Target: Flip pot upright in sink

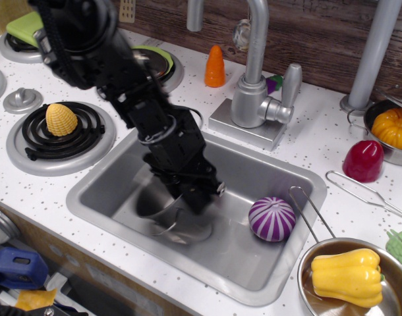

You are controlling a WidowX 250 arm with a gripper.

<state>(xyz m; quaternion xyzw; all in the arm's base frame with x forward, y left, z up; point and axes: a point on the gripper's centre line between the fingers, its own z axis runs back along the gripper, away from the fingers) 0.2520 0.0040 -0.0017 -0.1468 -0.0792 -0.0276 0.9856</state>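
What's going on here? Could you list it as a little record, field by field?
place: toy kitchen counter with a grey sink
robot arm: black, reaching down into the sink
pincer: low at the pot's rim; too blurred to tell if it is open or shut
pot: steel, on the sink floor, motion-blurred; whether it is upright cannot be told
also in sink: purple striped ball, right of the pot, apart from it
on burner: yellow corn piece

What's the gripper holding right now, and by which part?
Apparently the pot in the sink, near its rim; motion blur hides exactly where the fingers grip.
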